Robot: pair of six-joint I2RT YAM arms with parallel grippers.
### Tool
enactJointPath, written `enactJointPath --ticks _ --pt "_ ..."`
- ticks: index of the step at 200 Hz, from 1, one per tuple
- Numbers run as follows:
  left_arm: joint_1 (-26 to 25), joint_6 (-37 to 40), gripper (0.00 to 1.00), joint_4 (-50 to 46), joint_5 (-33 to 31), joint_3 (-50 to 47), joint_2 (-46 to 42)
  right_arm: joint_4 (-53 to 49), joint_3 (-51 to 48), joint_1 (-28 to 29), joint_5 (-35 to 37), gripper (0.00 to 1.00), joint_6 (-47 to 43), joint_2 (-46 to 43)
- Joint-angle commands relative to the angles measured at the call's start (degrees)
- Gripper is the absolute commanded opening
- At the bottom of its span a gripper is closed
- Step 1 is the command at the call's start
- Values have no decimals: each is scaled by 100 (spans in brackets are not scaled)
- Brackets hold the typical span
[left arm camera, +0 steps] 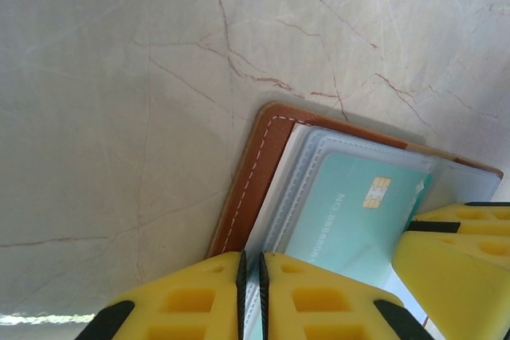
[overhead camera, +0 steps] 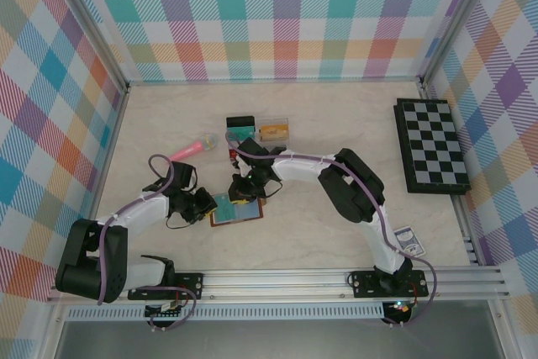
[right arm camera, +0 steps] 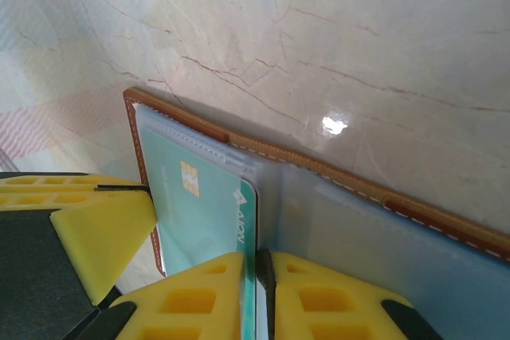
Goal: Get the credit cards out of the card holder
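At the card holder (left arm camera: 249,185), left fingers (left arm camera: 191,302) and right fingers (right arm camera: 201,300) are slightly open.

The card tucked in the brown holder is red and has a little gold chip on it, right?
Not quite. The card in the brown holder is teal, not red. It does have a little gold chip. The left wrist view shows this.
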Motion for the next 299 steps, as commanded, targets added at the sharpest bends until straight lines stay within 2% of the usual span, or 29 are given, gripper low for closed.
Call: enactJointPath --ticks 1,123,153,177,213,266,299 --pt "-93 28 14 -93 -162 -144 132 145 8 -12 -230 14 78 133" --pt "-115 29 10 -10 14 -164 147 231 113 -18 -469 11 111 263" --pt "-115 38 13 -110 -111 -155 92 81 64 -35 -215 4 65 152" --pt "-117 49 20 -169 -160 -146 28 78 -109 -118 -80 2 4 -48" --pt "-115 76 21 -213 -158 -111 44 -80 -201 -192 60 2 -199 -271" --pt "-115 110 14 -265 -149 -76 53 -289 -317 -238 359 1 -246 -398" --pt "-115 155 13 -415 -132 64 -68 -242 -335 -247 301 1 -245 -393"
